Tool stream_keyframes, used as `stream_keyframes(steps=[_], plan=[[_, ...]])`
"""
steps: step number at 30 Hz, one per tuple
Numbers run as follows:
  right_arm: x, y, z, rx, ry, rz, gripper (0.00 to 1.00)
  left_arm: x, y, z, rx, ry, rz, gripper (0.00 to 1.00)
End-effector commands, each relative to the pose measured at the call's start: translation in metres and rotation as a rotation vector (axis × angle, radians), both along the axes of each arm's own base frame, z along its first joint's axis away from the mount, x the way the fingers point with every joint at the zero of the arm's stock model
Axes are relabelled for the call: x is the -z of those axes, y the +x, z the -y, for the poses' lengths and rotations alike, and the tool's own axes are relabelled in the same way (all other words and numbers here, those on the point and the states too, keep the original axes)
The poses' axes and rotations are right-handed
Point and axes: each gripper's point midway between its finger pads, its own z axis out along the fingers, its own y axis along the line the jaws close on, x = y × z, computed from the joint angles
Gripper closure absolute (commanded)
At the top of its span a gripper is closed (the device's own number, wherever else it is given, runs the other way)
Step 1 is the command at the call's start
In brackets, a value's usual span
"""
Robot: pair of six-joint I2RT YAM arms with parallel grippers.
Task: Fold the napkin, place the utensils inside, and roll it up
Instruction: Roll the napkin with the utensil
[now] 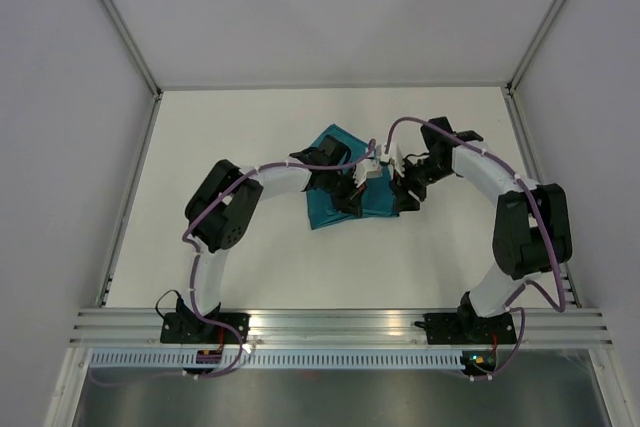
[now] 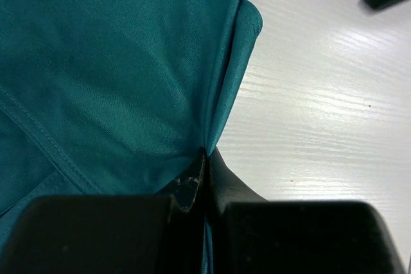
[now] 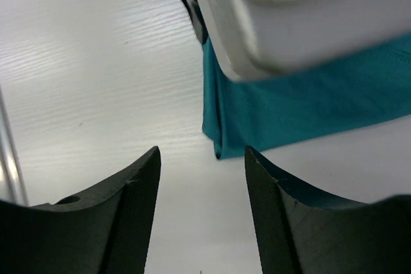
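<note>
Left wrist: left end effector clenched on smooth, folded teal napkin; right end effector released, jaws apart.

No legible text, label, brand, number or sign on any surface.

Left claw tight, right claw agape

Soft woven cloth on the napkin, faint sheen; table white, wood-grained, lightly glossy; right fingers matt black plastic.
</note>
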Motion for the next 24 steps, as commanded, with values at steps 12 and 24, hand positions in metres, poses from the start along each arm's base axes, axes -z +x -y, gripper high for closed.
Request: stream_keyframes(steps=[12, 24], plan=[[0.031, 0.032, -0.054, -0.026, -0.086, 0.451, 0.25, -0.008, -0.007, 0.006, 0.027, -0.043, -0.137, 0.98], [0.000, 0.005, -0.055, -0.007, 0.031, 0.548, 0.26, -0.006, -0.007, 0.003, 0.026, -0.048, -0.175, 0.98]])
